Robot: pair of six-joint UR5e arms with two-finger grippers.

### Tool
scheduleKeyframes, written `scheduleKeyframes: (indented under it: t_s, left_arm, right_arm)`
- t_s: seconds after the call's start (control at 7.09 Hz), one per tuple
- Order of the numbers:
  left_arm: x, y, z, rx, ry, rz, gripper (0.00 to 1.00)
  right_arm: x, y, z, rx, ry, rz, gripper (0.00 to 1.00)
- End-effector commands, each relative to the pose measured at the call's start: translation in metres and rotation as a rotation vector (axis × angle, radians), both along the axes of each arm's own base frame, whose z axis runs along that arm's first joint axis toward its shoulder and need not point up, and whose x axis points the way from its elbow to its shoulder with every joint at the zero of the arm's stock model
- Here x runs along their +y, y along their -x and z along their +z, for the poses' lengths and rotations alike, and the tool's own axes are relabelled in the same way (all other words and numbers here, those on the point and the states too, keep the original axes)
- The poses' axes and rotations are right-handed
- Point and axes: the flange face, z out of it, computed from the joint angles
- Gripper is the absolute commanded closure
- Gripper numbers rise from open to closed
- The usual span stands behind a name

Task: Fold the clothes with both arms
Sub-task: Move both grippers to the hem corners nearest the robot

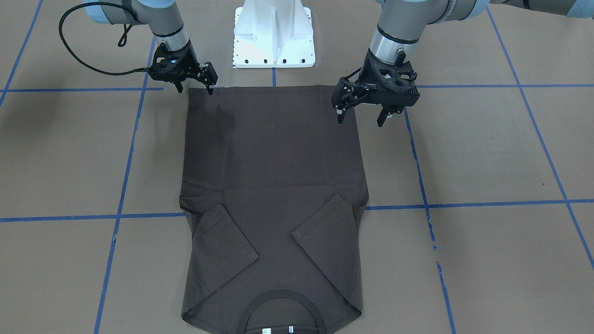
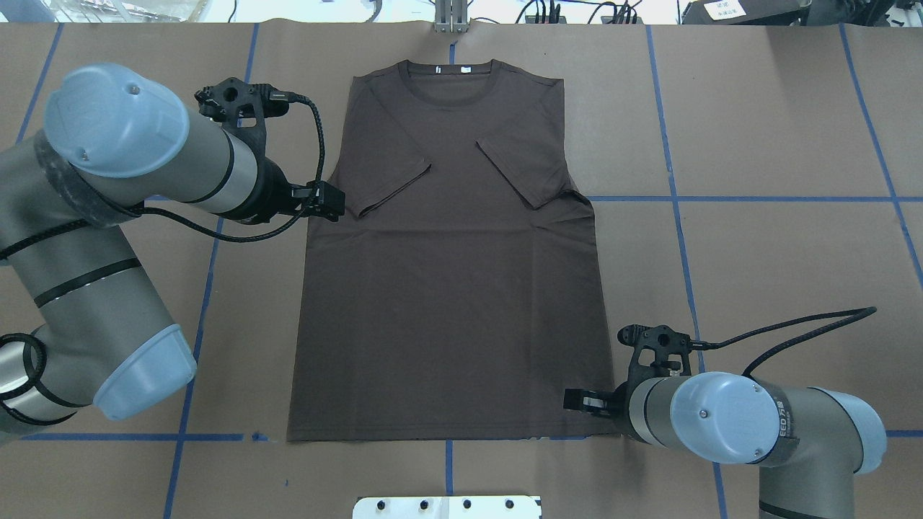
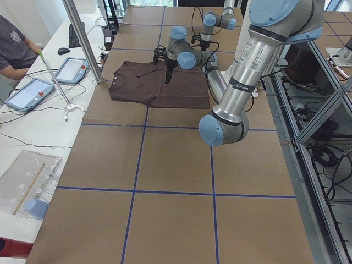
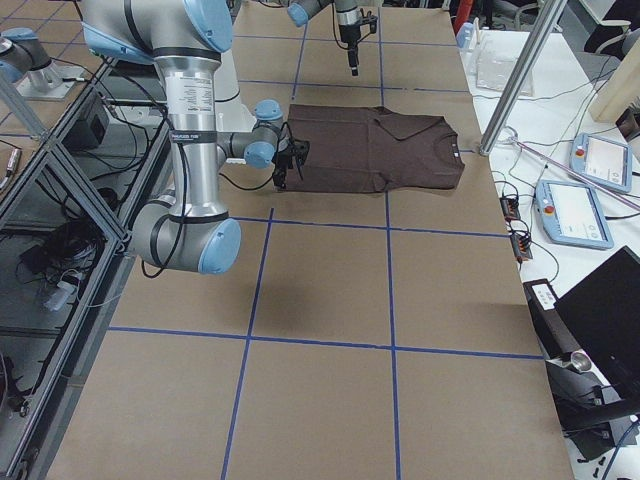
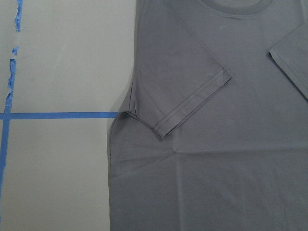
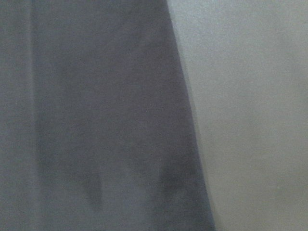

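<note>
The dark brown T-shirt lies flat on the table, both sleeves folded in over the chest, with the collar and its white tags at the far edge. My left gripper is open and empty. It hangs well above the shirt's left edge near the folded sleeve, and it also shows in the overhead view. My right gripper is open and low at the hem's right corner. The right wrist view shows only blurred cloth and its edge.
The white pedestal base stands just behind the hem. Blue tape lines grid the brown table. A metal pole, tablets and a seated person are beyond the collar end. Black cables loop off both wrists.
</note>
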Motion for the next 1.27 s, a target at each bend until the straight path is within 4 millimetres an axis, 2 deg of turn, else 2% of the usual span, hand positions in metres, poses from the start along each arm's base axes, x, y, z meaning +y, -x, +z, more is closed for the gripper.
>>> scheduleKeyframes:
  t_s: [0.0,0.42,0.56,0.71,0.85,0.99,1.13]
  left_arm:
    - [0.0008,0.0006,-0.0046,0.007,-0.002,-0.002,0.00]
    - [0.0007,0.0021,-0.0065,0.011,-0.003,-0.007,0.00]
    - [0.0012,0.0015,-0.0065,0.011,-0.004,-0.006,0.00]
    - [0.0009,0.0025,-0.0071,0.012,-0.005,-0.008,0.00]
    - [0.0023,0.0042,-0.0084,0.015,-0.008,-0.008,0.00]
    - [0.0040,0.0063,-0.0103,0.020,-0.012,-0.008,0.00]
    - [0.0042,0.0068,-0.0100,0.019,-0.014,-0.008,0.00]
  right_arm:
    - [0.0022,0.0026,0.0080,0.014,0.017,-0.017,0.00]
    - [0.0031,0.0044,0.0101,0.016,0.027,-0.025,0.03]
    - [0.0038,0.0061,0.0136,0.022,0.036,-0.033,0.08]
    - [0.0042,0.0065,0.0129,0.020,0.039,-0.037,0.17]
    - [0.0044,0.0059,0.0114,0.017,0.038,-0.037,0.37]
    - [0.0046,0.0056,0.0122,0.019,0.039,-0.038,0.63]
    - [0.0064,0.0049,0.0073,0.005,0.053,-0.055,0.93]
